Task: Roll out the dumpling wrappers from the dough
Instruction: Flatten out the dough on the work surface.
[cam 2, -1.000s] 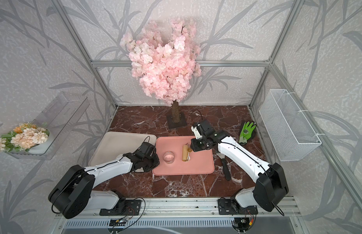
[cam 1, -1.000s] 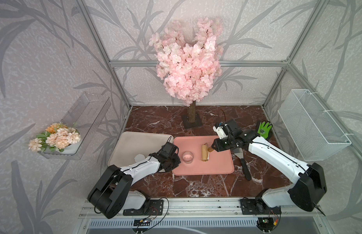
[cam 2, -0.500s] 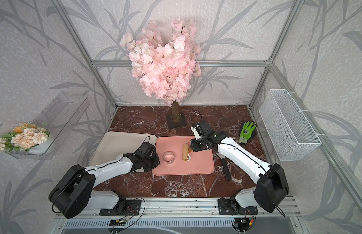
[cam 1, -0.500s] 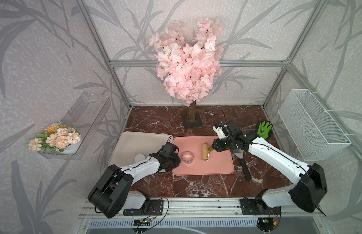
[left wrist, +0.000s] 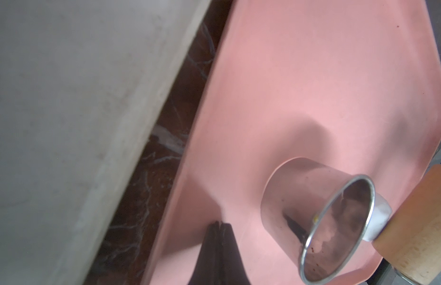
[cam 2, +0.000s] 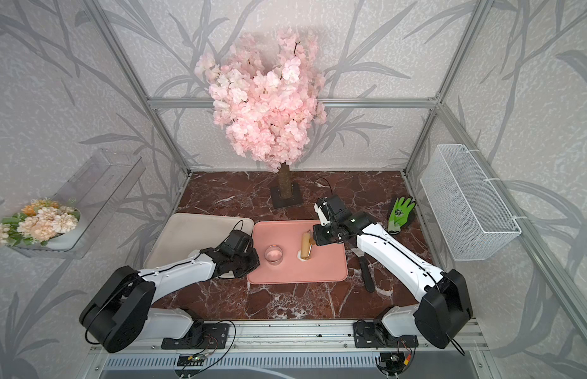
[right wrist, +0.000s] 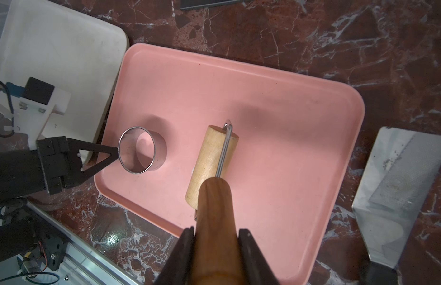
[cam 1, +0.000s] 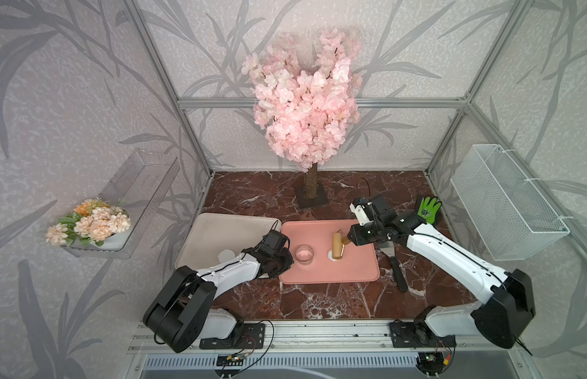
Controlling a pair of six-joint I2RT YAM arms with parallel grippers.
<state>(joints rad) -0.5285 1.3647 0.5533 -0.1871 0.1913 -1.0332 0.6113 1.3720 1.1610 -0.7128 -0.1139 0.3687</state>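
On the pink tray (cam 1: 354, 272) (right wrist: 288, 123) lies the wooden rolling pin (cam 1: 337, 247) (cam 2: 306, 246) (right wrist: 209, 160). Its roller rests on the white dough (cam 1: 330, 261) (left wrist: 379, 222), of which only an edge shows. My right gripper (cam 1: 349, 241) (right wrist: 215, 232) is shut on the pin's brown handle. The round ring cutter (cam 1: 304, 254) (right wrist: 140, 150) stands on the tray to the left. My left gripper (cam 1: 287, 259) (left wrist: 218, 223) is shut and empty, its tips just beside the cutter. One dumpling wrapper (cam 1: 225, 254) lies on the beige tray (cam 1: 219, 229), half hidden by my left arm.
A metal spatula (cam 1: 392, 259) lies on the marble right of the pink tray, under my right arm. A green glove (cam 1: 428, 210) is behind it. A pink blossom tree (cam 1: 310, 190) stands at the back and a wire basket (cam 1: 505, 203) hangs on the right wall.
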